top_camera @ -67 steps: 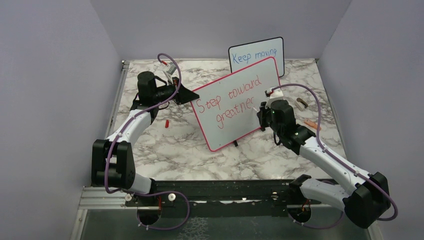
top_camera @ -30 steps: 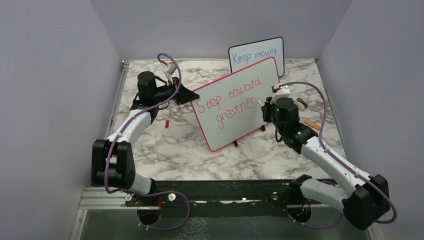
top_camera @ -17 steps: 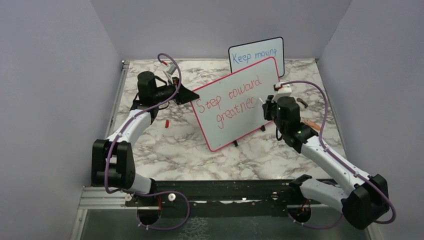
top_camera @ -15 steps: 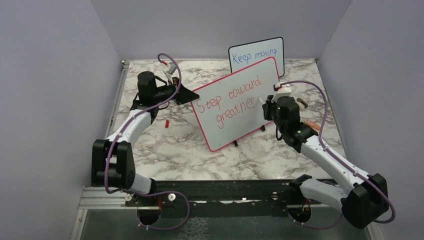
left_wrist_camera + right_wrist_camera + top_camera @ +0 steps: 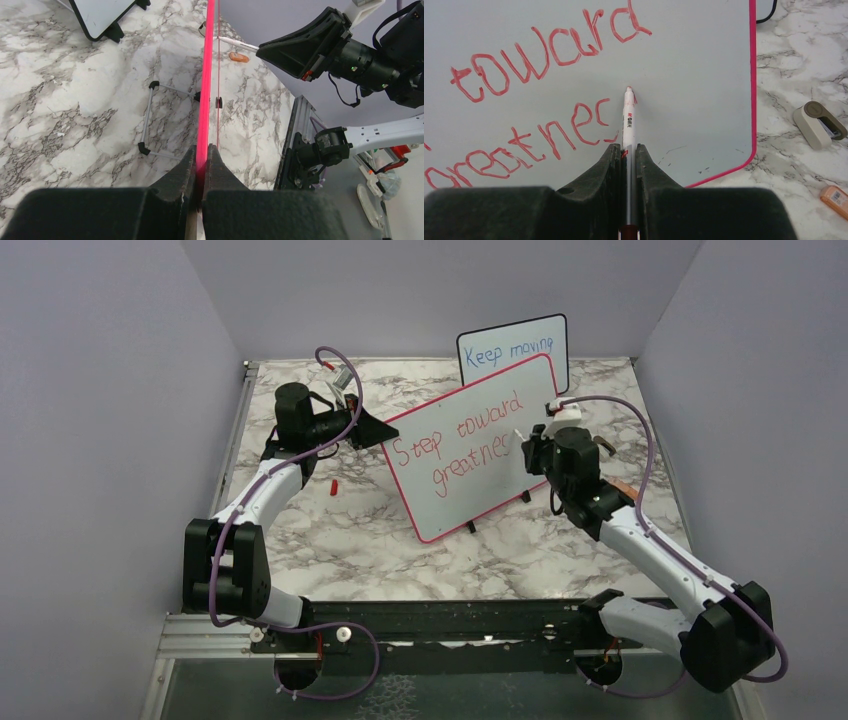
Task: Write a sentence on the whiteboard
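Standing tilted in the middle of the top view, the whiteboard (image 5: 478,502) rests on the marble table (image 5: 360,540). The left gripper (image 5: 201,152) is closed tight on the board's pink edge, at the left side of the board. The right gripper (image 5: 626,149) is closed around a red marker (image 5: 628,120), and the marker's tip is on the board, just right of the last red letter. The sentence (image 5: 455,448) shows "Step toward" with an unfinished "greatness" under it. A smaller board (image 5: 512,348) with blue words stands behind, near the top.
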Robot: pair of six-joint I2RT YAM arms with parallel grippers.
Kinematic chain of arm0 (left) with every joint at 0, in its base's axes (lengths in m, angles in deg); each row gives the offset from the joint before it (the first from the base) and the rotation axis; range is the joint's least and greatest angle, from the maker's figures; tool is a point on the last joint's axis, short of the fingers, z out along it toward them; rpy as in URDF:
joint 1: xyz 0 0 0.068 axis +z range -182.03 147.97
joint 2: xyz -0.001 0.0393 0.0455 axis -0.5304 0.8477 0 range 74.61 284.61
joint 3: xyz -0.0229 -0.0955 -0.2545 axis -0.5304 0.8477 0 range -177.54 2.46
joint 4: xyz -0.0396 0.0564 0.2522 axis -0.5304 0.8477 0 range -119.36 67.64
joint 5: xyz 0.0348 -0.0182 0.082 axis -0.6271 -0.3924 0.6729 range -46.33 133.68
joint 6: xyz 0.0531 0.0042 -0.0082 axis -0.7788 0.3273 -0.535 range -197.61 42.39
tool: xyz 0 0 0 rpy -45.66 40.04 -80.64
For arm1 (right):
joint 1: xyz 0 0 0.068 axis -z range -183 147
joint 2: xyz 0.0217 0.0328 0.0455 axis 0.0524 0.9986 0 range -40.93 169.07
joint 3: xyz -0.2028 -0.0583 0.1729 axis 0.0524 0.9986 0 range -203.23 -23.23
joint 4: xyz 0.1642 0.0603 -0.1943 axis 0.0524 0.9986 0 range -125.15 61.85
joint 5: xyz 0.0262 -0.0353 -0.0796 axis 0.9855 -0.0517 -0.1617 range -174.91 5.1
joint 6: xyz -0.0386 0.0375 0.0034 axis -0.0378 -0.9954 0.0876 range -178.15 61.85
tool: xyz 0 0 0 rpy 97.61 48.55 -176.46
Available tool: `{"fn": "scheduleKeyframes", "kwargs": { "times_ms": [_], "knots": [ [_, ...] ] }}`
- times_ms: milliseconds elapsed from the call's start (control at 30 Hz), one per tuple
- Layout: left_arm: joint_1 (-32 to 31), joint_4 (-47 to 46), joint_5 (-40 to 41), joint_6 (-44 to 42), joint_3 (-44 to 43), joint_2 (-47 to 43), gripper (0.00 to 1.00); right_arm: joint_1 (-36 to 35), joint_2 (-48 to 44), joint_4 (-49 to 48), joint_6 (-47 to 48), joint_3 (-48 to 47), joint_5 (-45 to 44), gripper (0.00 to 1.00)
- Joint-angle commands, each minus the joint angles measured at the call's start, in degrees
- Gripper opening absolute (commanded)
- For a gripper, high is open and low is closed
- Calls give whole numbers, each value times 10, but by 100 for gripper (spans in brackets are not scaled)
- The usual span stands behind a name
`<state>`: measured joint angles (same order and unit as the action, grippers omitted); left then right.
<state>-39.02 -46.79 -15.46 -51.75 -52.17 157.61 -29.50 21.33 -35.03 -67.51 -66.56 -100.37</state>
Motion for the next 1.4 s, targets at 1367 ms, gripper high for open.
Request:
{"fn": "scheduleKeyframes", "kwargs": {
  "times_ms": [1367],
  "knots": [
    [-6,43,7,-26,4,12,0,2,-14,97,-23,9,-2,0]
  ]
}}
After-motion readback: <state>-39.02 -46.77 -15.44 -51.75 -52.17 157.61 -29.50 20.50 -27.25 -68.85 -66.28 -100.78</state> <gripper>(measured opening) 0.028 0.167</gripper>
